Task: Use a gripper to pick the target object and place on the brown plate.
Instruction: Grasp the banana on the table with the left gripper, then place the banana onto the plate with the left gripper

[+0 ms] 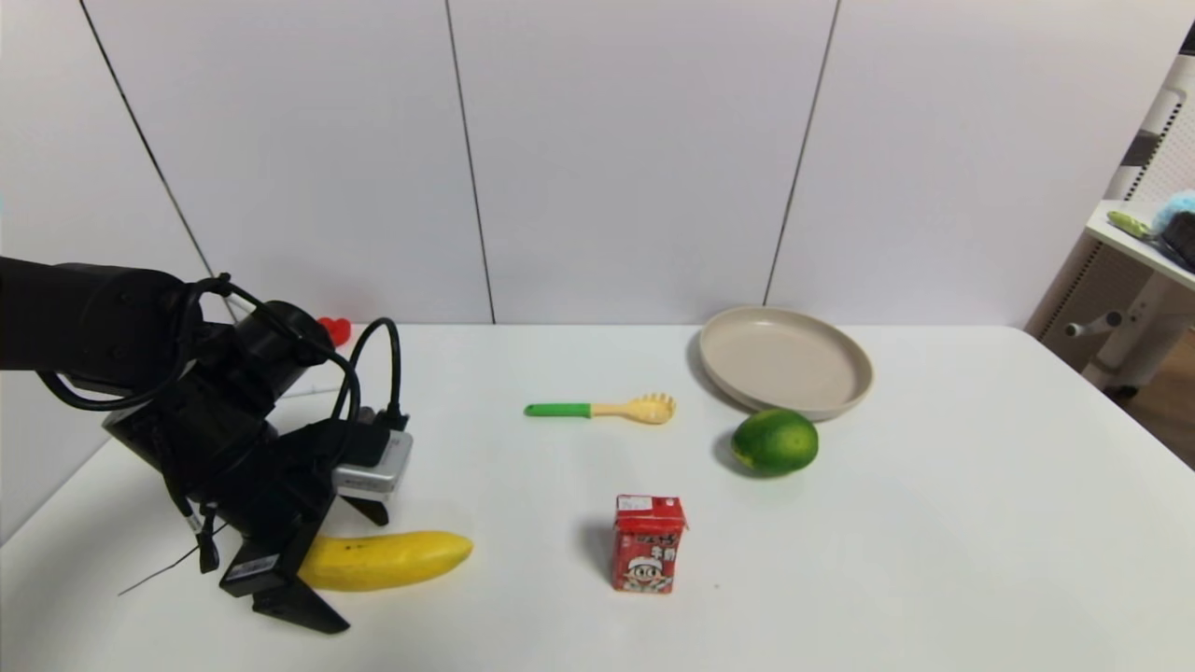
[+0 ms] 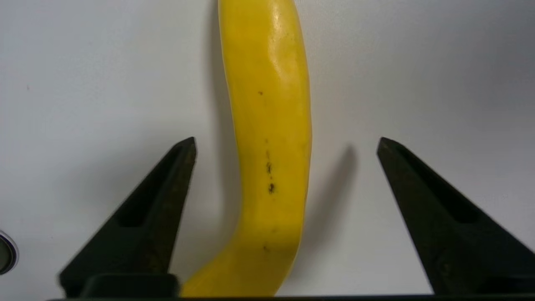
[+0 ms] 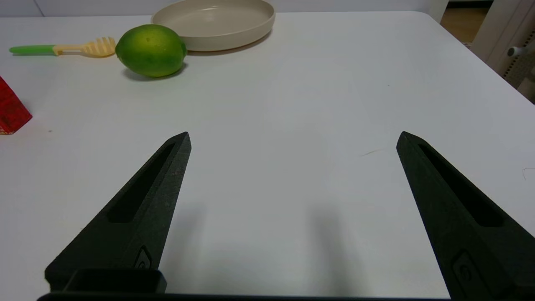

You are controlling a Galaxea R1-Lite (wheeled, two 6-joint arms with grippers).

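Banana (image 1: 392, 558): lies flat on the white table (image 1: 934, 523), well apart from the plate, on the robot's left and nearer the robot; its yellow skin carries small dark specks.
Left gripper (image 2: 286, 144): down over the banana's left end, fingers spread wide, one on each side of the fruit with a gap showing on both sides; not touching it as far as the wrist view shows.
Plate (image 1: 786, 361): beige, round, raised rim, at the far side of the table.
Lime (image 1: 775, 442): just in front of the plate's near rim, close to it.
Fork (image 1: 605, 409): green handle, pale yellow head, left of the plate.
Carton (image 1: 647, 543): small, red, standing upright, nearer the robot than the plate and to its left.
Right gripper (image 3: 292, 140): fingers spread wide over bare table, well on the near side of the plate.
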